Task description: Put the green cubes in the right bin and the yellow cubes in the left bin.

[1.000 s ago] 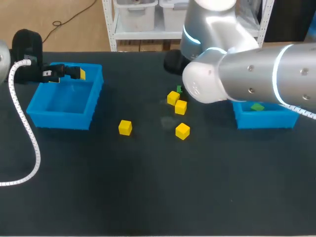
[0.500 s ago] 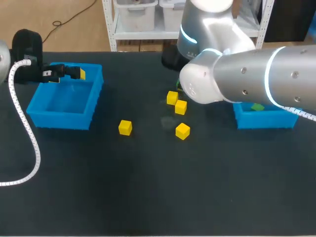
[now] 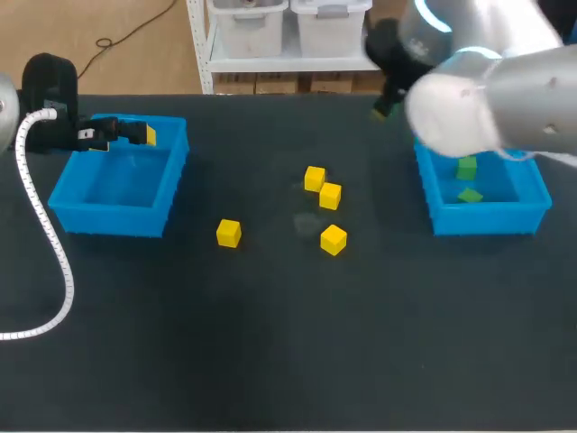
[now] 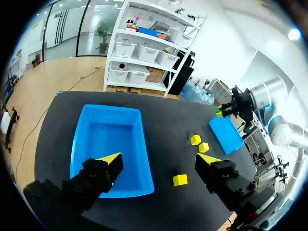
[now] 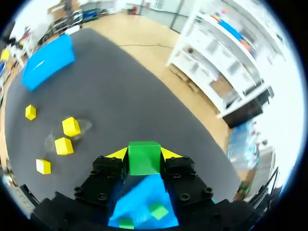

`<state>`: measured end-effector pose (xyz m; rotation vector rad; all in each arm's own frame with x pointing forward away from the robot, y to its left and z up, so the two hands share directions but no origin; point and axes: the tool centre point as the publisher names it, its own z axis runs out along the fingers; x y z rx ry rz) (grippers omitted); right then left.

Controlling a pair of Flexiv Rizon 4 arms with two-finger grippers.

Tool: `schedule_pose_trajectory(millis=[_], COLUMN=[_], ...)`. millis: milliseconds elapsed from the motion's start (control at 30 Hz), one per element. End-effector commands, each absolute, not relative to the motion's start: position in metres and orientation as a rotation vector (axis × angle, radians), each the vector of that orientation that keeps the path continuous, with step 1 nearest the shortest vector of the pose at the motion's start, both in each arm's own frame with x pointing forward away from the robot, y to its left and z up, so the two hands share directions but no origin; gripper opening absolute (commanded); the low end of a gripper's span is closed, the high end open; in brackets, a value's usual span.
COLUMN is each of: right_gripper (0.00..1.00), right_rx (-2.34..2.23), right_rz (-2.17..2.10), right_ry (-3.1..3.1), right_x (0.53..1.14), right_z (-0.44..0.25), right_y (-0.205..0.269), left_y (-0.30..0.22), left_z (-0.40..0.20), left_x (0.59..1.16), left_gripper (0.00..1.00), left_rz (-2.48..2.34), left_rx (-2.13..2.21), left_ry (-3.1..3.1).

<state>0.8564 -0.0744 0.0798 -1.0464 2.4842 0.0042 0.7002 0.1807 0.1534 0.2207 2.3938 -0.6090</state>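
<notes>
Head view. The left arm (image 3: 36,135) comes in at the upper left of the frame. The left jaws hang over the far rim of the left bin (image 3: 113,218) and are spread wide with nothing between them. The right arm (image 3: 505,108) fills the upper right, and the right jaws sit at upper centre-right, near the far-left corner of the right bin (image 3: 487,220). Two green cubes (image 3: 466,167) (image 3: 469,195) lie inside that bin. Four yellow cubes lie on the table (image 3: 270,343). Two (image 3: 315,178) (image 3: 330,196) touch at a corner in mid-frame, one (image 3: 333,239) lies just below them, and one (image 3: 229,233) lies apart toward the left.

Left wrist view. The left jaws are wide open and empty. The left bin (image 4: 139,144) lies under and ahead of them, with no cube showing in the part that is visible. Three yellow cubes (image 4: 180,179) (image 4: 195,139) (image 4: 204,147) lie between this bin and the right bin (image 4: 226,135). The right arm (image 4: 243,103) is above the right bin's far end.

Right wrist view. The right jaws are closed on a green cube (image 5: 144,157), with one finger against each side face. The right bin (image 5: 144,197) lies directly beneath, with two green cubes (image 5: 156,210) (image 5: 126,222) in it. Four yellow cubes (image 5: 71,126) (image 5: 63,146) (image 5: 43,166) (image 5: 30,112) lie on the table (image 5: 125,91) beside the jaws. The left bin (image 5: 48,60) is well beyond them.
</notes>
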Motion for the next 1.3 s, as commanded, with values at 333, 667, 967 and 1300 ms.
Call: schedule_pose_trajectory(millis=[333,667,967,1300], right_gripper=[0.0,0.0,1.0,1.0], right_rx=[-0.425,-0.46,-0.481,-0.481], right_rz=[0.208,0.212,0.232,0.232], right_ry=[2.411,2.422,2.43,2.43], right_x=[0.773,0.774,0.774,0.774], right_z=[0.063,0.052,0.042,0.042], right_y=[-0.187,-0.177,-0.169,-0.169], left_y=[0.183,0.18,0.19,0.19], left_z=[0.151,0.154,0.158,0.158], left_x=[0.7,0.699,0.697,0.697], left_gripper=[1.0,1.0,1.0,1.0], left_rz=[-0.626,-0.596,-0.556,-0.556], left_rx=[0.229,0.252,0.282,0.282], left_ry=[2.382,2.367,2.358,2.358])
